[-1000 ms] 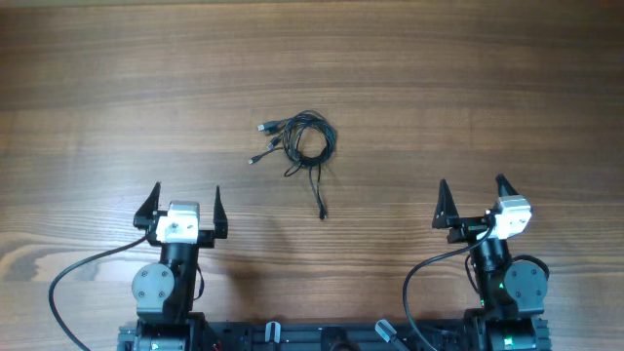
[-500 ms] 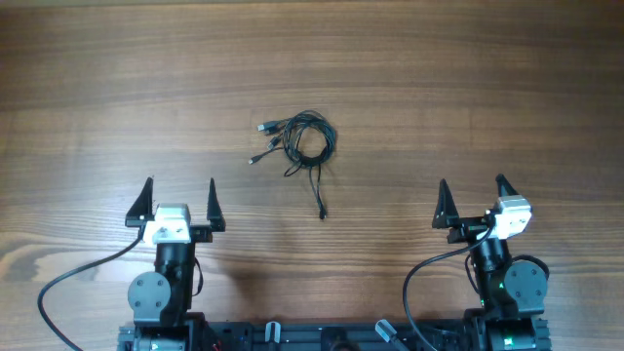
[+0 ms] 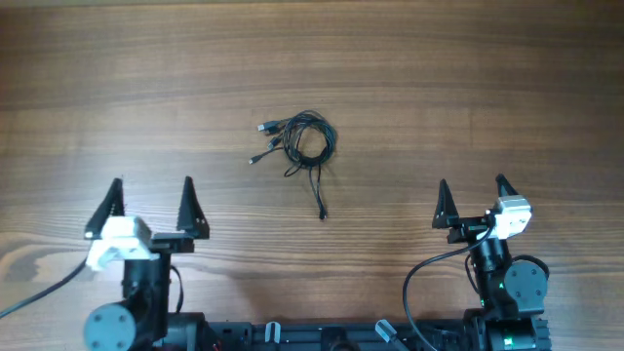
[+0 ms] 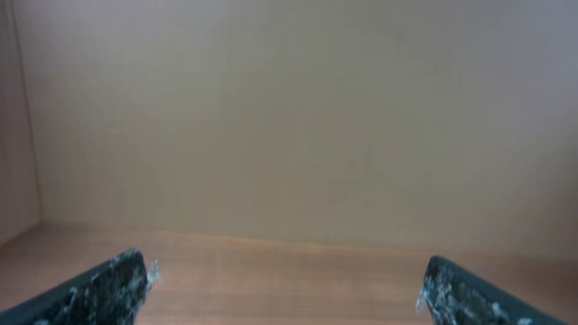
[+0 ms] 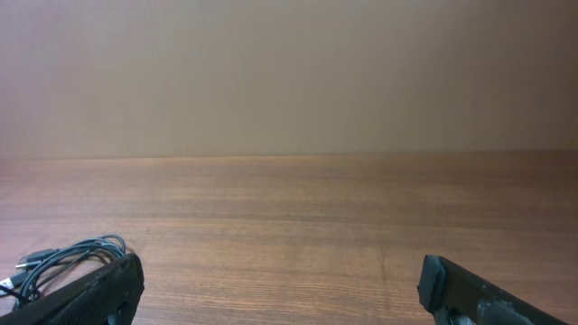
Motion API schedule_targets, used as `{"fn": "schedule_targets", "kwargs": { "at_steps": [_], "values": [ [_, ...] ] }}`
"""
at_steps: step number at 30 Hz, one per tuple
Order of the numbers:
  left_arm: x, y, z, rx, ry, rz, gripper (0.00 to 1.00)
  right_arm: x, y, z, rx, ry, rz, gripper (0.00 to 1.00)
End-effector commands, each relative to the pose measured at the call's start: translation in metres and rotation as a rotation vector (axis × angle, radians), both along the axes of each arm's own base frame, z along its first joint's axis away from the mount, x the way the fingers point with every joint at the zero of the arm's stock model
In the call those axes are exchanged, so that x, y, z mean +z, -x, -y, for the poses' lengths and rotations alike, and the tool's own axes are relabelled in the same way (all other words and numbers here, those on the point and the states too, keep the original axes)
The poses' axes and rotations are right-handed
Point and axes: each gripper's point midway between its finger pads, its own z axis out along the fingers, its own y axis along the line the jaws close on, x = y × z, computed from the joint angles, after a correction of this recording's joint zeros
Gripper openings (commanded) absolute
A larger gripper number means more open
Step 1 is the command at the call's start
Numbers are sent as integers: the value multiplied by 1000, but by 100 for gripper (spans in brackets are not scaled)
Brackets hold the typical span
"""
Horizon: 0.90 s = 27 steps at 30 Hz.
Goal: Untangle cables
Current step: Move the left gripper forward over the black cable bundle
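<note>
Cables (image 3: 300, 146): tangled coil lying mid tabletop (image 3: 468, 88), untouched | left fingers (image 3: 188, 203): spread wide, holding nothing, well apart from coil | right fingers (image 3: 444, 205): spread wide, empty, well apart from coil

A brown wooden table (image 3: 507, 88), with dark and light lines running left to right. Looks flat and smooth. Past its far edge, a plain tan wall (image 5: 289, 72). Meets a side wall (image 4: 11, 126) in a corner, far left.
</note>
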Motion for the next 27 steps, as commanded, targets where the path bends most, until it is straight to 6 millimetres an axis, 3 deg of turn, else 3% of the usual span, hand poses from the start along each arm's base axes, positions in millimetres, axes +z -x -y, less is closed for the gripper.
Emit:
{"fn": "schedule_targets", "kwargs": {
  "at_steps": [1, 8, 16, 19, 27],
  "values": [
    [15, -4, 11, -65, 26, -58, 100, 0, 0, 4, -20, 10, 2, 100],
    [24, -26, 36, -208, 22, -236, 100, 0, 0, 4, -20, 9, 2, 100],
    [25, -65, 62, -352, 67, -569, 100, 0, 0, 4, -20, 10, 2, 100],
    [10, -80, 68, -380, 102, -749, 100, 0, 0, 4, -20, 9, 1, 100],
    [-75, -108, 77, -410, 192, -1140, 100, 0, 0, 4, -20, 10, 2, 100]
  ]
}}
